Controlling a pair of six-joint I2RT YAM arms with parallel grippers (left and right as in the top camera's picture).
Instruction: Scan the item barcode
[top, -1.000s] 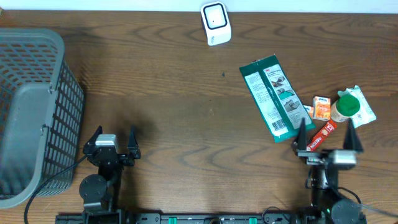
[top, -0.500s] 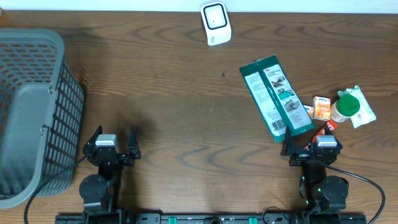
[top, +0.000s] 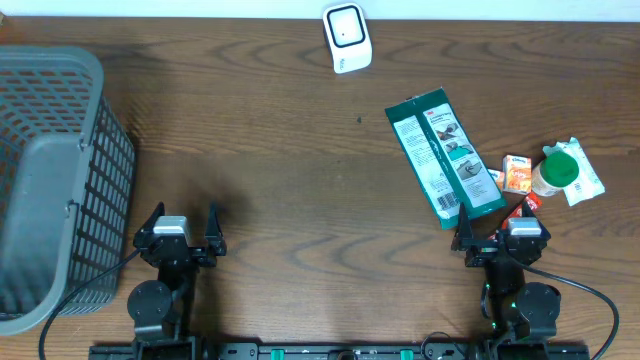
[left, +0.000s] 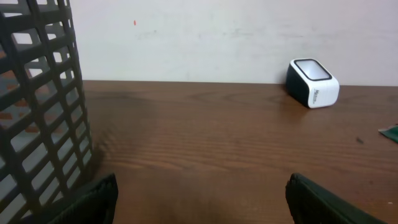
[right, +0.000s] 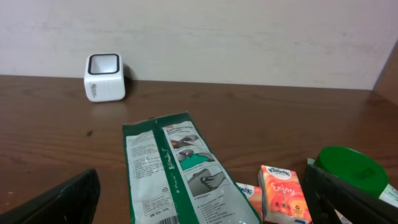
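The item, a flat green and white package (top: 445, 160), lies on the table at the right, its barcode end toward me. It fills the lower middle of the right wrist view (right: 180, 171). The white box scanner (top: 346, 38) stands at the table's far edge, also seen from the left wrist (left: 313, 91) and the right wrist (right: 104, 76). My right gripper (top: 502, 234) stands open just in front of the package's near end, nothing between its fingers (right: 62, 202). My left gripper (top: 183, 224) is open at the front left, empty, with dark fingertips (left: 93, 202) low in its view.
A grey mesh basket (top: 50, 180) fills the left side, close to the left gripper (left: 37, 112). Right of the package lie an orange tissue pack (top: 517, 173), a green-capped bottle (top: 559, 172) and a small red packet (top: 527, 204).
The right gripper came down near the small items in the first half second. Since then nothing has moved. The left arm stayed still.
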